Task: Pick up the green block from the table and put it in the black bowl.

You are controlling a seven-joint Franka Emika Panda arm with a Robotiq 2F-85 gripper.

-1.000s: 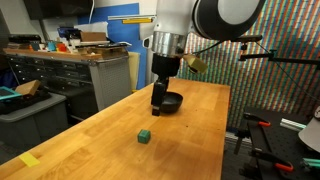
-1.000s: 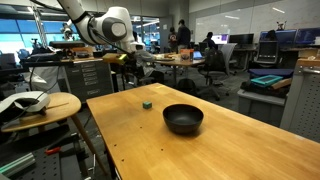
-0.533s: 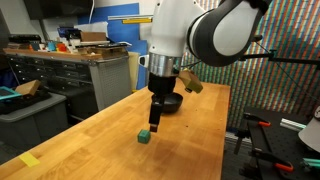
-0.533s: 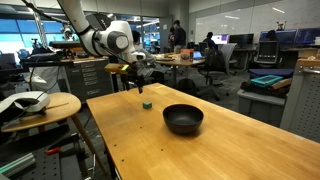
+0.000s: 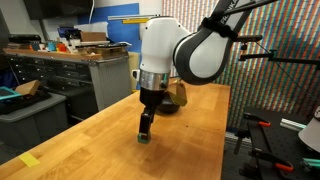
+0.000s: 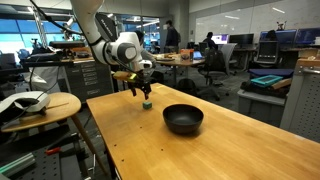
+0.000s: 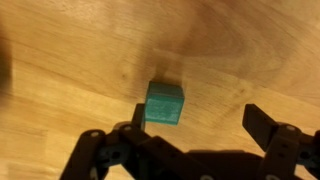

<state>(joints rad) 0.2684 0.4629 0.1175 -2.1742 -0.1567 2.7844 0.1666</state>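
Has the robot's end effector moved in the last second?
Yes. In an exterior view the end effector has come forward and down along the table, ending right over the green block, which stayed put.

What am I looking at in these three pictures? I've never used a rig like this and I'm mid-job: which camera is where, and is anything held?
The white machine is a single robot arm ending in a two-fingered tool. Two pictures come from cameras standing outside the robot, looking at the wooden table from different places. The third comes from a camera on the wrist, looking down past the tool. On the table lie a small green block and a black bowl. The tool is low over the block, its fingers spread to either side, with the block closer to one finger. Nothing is held yet: the block sits on the wood.
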